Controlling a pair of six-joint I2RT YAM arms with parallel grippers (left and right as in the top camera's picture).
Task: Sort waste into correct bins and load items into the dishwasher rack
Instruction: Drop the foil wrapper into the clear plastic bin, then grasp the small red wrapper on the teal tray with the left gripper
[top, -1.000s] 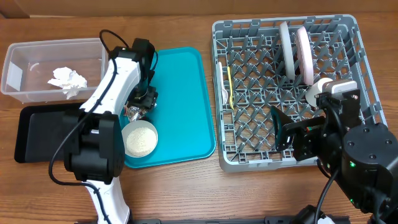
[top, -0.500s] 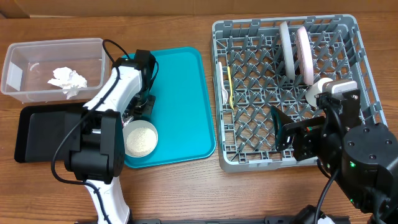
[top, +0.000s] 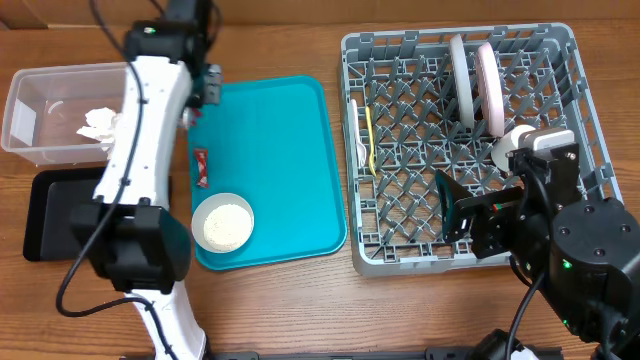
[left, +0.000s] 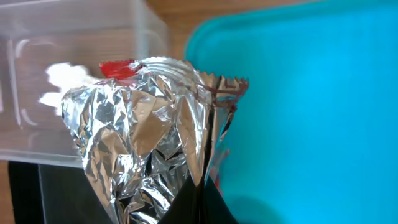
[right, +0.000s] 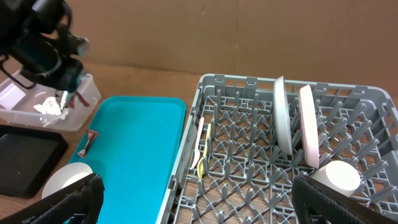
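The left claw (top: 205, 88) is hanging high above the tabletop (top: 300, 300), and it is pinching the foil wrapper (left: 146, 134) tight between its fingers. The wrapper is dangling in the air, crumpled silver with a dab of red at the top. It is sitting right by the line where the clear tub (top: 40, 85) meets the edge of the teal tray (top: 285, 160). The napkin (top: 98, 125) is lying inside that tub, and the black tray (top: 50, 215) is sitting just in front of it.

On the teal tray, a small red scrap (top: 200, 166) is lying flat. Near it, the bowl (top: 197, 213) is holding a heap of whitish grains (top: 226, 226).

Over at the rack (top: 560, 60), the grey-blue plate (top: 460, 80) and the pale pink plate (top: 490, 88) are standing on edge, side by side between the pegs. The cup (top: 508, 147) is resting in the rack just in front of them, and a yellow utensil (top: 370, 135) is lying along the rack's left side.

The right claw (top: 455, 208) is hovering over the rack, fingers spread wide, gripping nothing.
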